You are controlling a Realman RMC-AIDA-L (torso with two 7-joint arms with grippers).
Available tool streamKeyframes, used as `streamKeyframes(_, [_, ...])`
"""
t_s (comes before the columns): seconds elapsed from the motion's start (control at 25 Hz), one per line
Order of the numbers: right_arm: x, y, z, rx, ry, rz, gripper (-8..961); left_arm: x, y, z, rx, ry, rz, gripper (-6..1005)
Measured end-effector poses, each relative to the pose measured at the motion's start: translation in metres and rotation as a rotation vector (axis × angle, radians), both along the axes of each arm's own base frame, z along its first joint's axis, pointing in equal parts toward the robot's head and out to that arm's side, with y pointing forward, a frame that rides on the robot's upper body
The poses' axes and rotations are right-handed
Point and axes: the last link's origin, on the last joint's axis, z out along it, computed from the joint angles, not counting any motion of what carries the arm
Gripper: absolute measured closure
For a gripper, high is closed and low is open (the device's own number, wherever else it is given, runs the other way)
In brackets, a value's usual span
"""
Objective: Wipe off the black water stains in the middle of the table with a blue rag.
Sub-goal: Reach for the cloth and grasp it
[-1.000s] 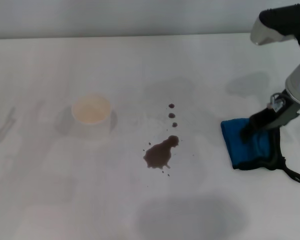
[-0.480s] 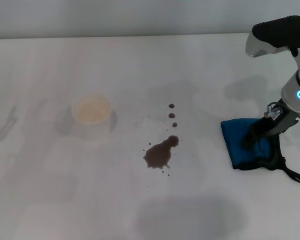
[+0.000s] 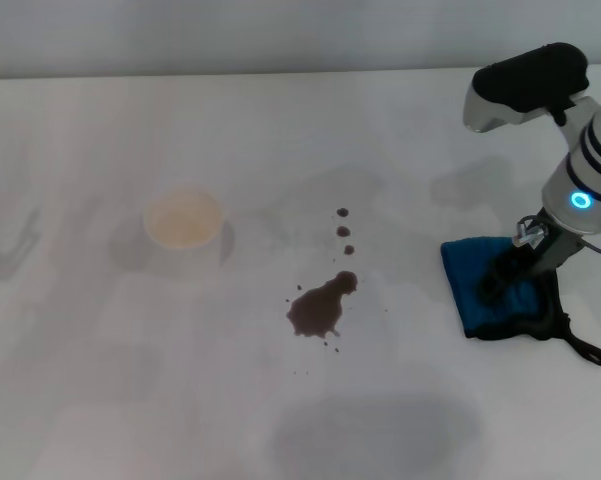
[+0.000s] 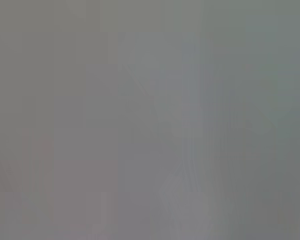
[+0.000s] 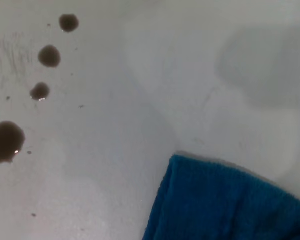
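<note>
Black water stains [image 3: 320,306]: dark brown-black irregular blotch near the middle of the table [image 3: 130,400], with three small round droplets in a short line beyond it and tiny specks around its near edge; wet, unwiped. Table: plain white matte surface filling the view. Blue rag [image 3: 485,290]: folded bright blue cloth with black trim and thin black loop trailing from its near right corner, lying flat, well apart to the right of the stains.

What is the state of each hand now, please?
Left hand: not in view.
Right hand: down on the blue rag on the table; open or closed cannot be told.
</note>
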Motion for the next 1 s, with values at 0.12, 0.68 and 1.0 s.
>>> streamKeyframes(0.12, [0.0, 0.001, 0.0, -0.002, -0.005, 0.002, 253, 0.0, 0.0, -0.001, 0.002, 0.012, 0.001, 109])
streamKeyframes(0.68, [-0.005, 0.002, 0.002, -0.016, -0.011, -0.002, 289, -0.002, 0.001, 0.001, 0.015, 0.013, 0.012, 109])
streamKeyframes(1.0, [-0.016, 0.004, 0.007, -0.007, 0.002, 0.021, 320, -0.002, 0.001, 0.002, 0.022, 0.011, 0.013, 109])
